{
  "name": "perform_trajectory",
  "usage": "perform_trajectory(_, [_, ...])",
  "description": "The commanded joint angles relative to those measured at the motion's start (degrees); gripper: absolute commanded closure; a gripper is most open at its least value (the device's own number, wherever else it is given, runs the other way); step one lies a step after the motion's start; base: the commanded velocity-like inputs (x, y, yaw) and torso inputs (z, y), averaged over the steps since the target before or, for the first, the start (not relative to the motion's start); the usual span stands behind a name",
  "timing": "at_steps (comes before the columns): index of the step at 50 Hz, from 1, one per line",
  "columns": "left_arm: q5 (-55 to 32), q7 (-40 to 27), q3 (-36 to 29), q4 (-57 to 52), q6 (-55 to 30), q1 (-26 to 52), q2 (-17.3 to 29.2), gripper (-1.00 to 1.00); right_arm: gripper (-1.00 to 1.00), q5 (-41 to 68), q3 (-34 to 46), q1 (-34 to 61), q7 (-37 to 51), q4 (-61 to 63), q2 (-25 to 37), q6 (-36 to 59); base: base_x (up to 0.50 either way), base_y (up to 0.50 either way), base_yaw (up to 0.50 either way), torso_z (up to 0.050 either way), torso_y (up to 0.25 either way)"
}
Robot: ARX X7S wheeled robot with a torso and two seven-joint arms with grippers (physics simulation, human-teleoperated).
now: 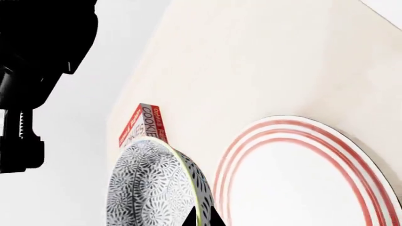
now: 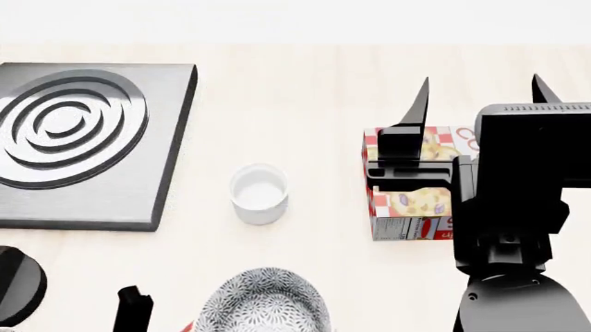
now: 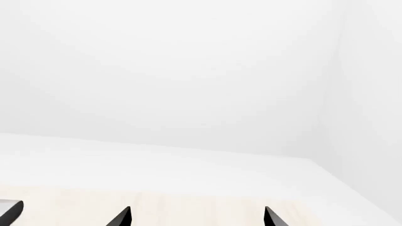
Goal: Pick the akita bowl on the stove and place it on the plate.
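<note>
Pale wooden table point(image 2: 305, 76) filled most of the head view. Stove point(image 2: 83, 138) sat at far left, burner rings bare, no bowl on it. Plate point(image 1: 308, 179) showed mainly in the left wrist view, flat on the table. Right gripper point(image 2: 480, 90) hung raised over a cookie box point(image 2: 411, 187), fingers spread apart, holding nothing. Akita bowl point(image 1: 154, 188) appeared tilted on its side in the left wrist view, just beside the plate rim, off the stove. A small white cup point(image 2: 259, 194) stood between stove and box.

Left gripper point(image 1: 204, 219): only a dark fingertip visible at the bowl's rim; likely gripping it, but closure couldn't be confirmed from these views.

Risks, judged: bowl was tilted, so a release here could let it roll or land on edge, half off the plate. A thin rim hold could slip mid-carry. The cookie box near the bowl might get clipped.
</note>
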State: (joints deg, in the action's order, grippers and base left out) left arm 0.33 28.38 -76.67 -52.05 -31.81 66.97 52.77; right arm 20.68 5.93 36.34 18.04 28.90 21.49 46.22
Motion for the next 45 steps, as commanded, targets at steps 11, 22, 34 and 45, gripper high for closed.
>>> perform_trajectory(11, [2.93, -1.89, -2.06, 2.78, 2.11, -2.85, 2.0, 1.0, -1.0, 0.04, 0.26, -0.11, 0.11, -0.71, 0.11, -0.9, 0.0, 0.0, 0.0, 0.0, 0.0])
perform_trajectory(22, [4.4, -2.39, -2.86, 4.85, 2.86, -3.29, 1.23, 1.0, -1.0, 0.56, 0.18, 0.17, 0.5, 0.17, 0.24, 0.22, 0.0, 0.0, 0.0, 0.0, 0.001])
perform_trajectory(34, [5.17, -2.89, -3.36, 6.25, 3.09, -3.84, 0.55, 1.0, -1.0, 0.72, 0.25, 0.19, 0.65, 0.14, 0.34, 0.16, 0.0, 0.0, 0.0, 0.0, 0.0])
perform_trajectory(45, [6.18, -3.61, -4.42, 7.0, 3.55, -5.06, 0.43, 1.0, -1.0, 0.88, 0.32, 0.19, 0.77, 0.12, 0.43, 0.07, 0.0, 0.0, 0.0, 0.0, 0.0])
